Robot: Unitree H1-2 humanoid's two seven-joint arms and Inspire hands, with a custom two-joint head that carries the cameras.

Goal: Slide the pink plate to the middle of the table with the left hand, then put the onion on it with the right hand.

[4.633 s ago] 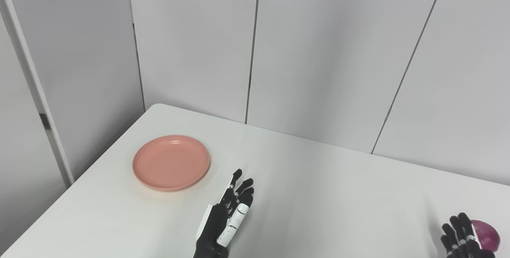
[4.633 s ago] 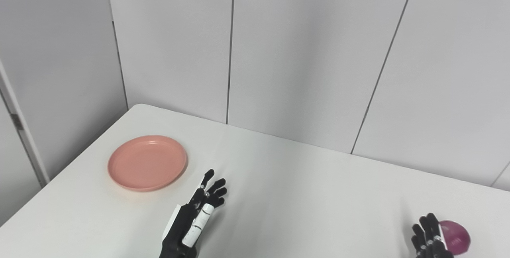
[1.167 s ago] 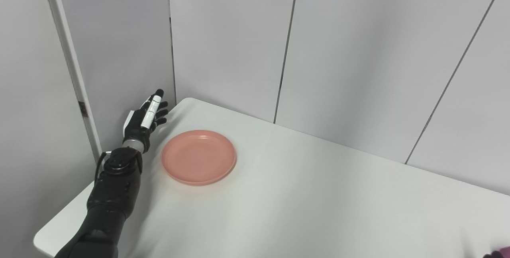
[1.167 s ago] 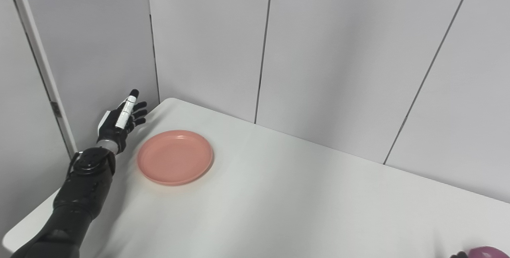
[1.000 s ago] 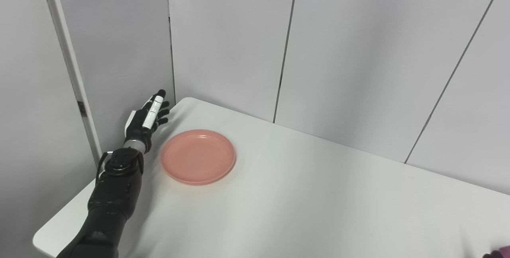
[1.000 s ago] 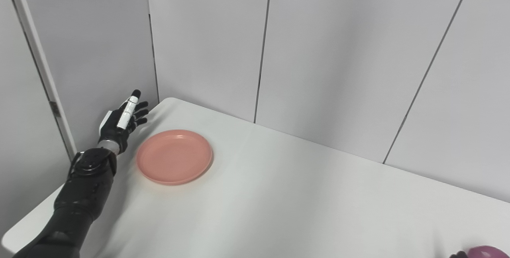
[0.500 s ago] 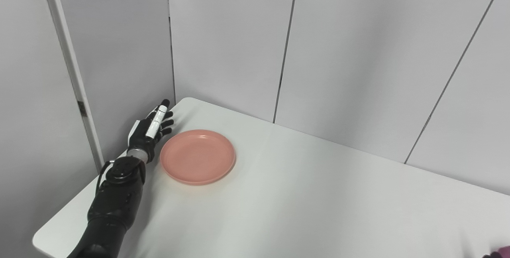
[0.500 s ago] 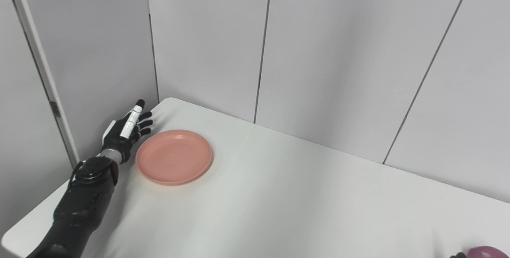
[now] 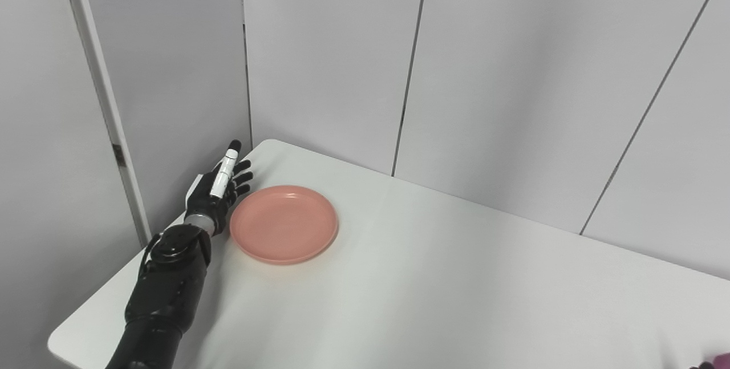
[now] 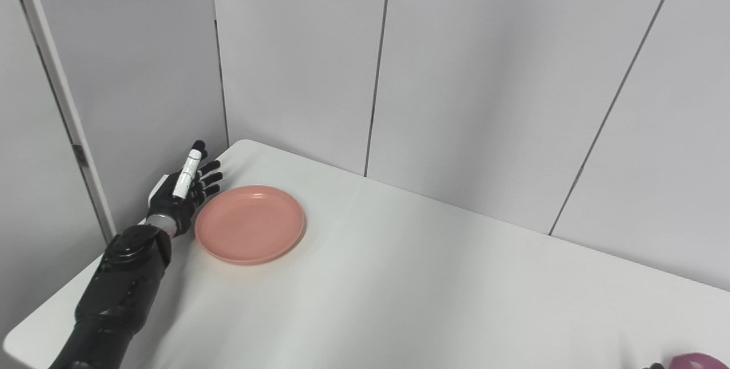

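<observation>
While the pink plate (image 9: 283,223) is sitting flat on the desk (image 9: 456,289) near its far left corner, the left hand (image 9: 218,189) is closing in on the plate's left rim. Compared with a second ago, the hand is now only a little nearer: then it was already beside the plate, and now its fingers (image 10: 207,182) are lying just beside the rim, possibly touching it; contact cannot be confirmed from either view. The plate itself is showing no shift across these frames. The fingers are spread and straight, gripping nothing.

Judgement: the hand is lining up on the outer side of the plate, which suits a sideways push toward the desk's middle. The slide is not yet begun, so the first step is still open and the second is untouched.

The onion (image 10: 694,360) is lying at the near right edge of the desk, only its purple top showing at the bottom of the picture, well apart from the plate. A dark tip of the right hand (image 10: 653,365) is just showing beside it; whether that hand is spread or clenched cannot be told.

Count: one plate, one onion, one desk, two hands, of which one is barely in view.
</observation>
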